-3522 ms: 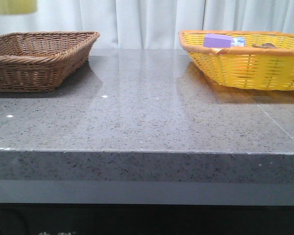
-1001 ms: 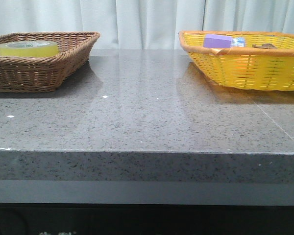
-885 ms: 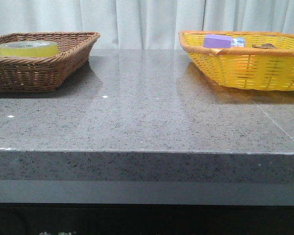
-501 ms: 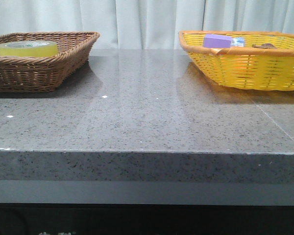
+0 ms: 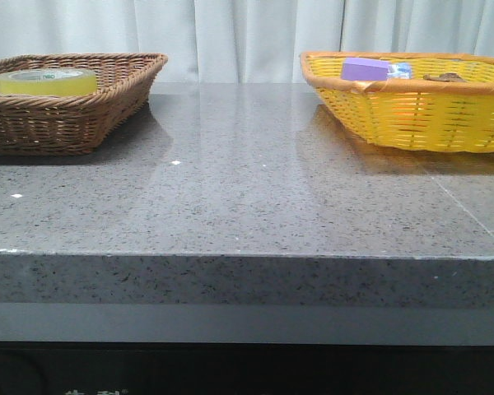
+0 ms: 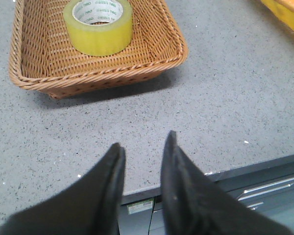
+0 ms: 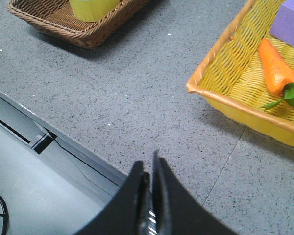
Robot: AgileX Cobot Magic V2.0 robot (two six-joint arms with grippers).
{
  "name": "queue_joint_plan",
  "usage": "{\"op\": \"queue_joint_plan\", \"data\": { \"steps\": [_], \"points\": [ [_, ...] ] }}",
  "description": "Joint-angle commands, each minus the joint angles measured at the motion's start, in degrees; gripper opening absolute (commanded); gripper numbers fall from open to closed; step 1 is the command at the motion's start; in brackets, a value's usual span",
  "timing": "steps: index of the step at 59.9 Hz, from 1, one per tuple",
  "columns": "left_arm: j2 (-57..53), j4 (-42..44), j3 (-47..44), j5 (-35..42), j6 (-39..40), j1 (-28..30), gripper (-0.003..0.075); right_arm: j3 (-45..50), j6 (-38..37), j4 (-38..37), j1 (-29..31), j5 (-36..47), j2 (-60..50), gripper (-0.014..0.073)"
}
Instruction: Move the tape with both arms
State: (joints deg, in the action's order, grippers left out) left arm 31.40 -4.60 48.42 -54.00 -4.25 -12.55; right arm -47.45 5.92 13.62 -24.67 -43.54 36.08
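Nearest me, over the front edge of the grey stone table, my left gripper hangs with its two dark fingers parted by a narrow gap and nothing between them, well back from the brown wicker basket beyond it. My right gripper is likewise over that front edge, its fingers pressed together and empty; I judge both arms are parked clear of the baskets so nothing gets knocked. Beyond the left gripper, the tape lies flat on the floor of the brown basket, core opening upward, toward the far part of the basket and apart from the near wall; lying flat like that, it would offer its outer wall or its core to my fingers from above, and I judge the drop into this basket is done. Off to the other side of the table from the brown basket sits the yellow basket, holding a carrot and a purple block. From the front view neither arm shows at all, only the tape's top rises above the brown rim, and a small blue-and-white thing beside the block is too small to name. The green print on the core is too small to read, and the right wrist view cuts the tape and the block at its border.
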Motion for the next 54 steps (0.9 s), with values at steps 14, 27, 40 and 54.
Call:
{"op": "queue_joint_plan", "data": {
  "steps": [14,27,40,54],
  "points": [
    [0.1,-1.1,1.2,7.7,0.6,-0.4,-0.002,-1.3,0.1,0.8,0.0,3.6,-0.1,-0.0071],
    [0.1,-1.1,1.2,7.7,0.6,-0.4,-0.002,-1.3,0.1,0.8,0.0,3.6,-0.1,-0.0071],
    [0.1,-1.1,1.2,7.7,0.6,-0.4,-0.002,-1.3,0.1,0.8,0.0,3.7,-0.1,-0.0071],
    [-4.1,2.8,-4.5,15.1,0.6,2.0,-0.002,-1.3,0.1,0.8,0.0,3.7,-0.1,-0.0071]
  ]
}}
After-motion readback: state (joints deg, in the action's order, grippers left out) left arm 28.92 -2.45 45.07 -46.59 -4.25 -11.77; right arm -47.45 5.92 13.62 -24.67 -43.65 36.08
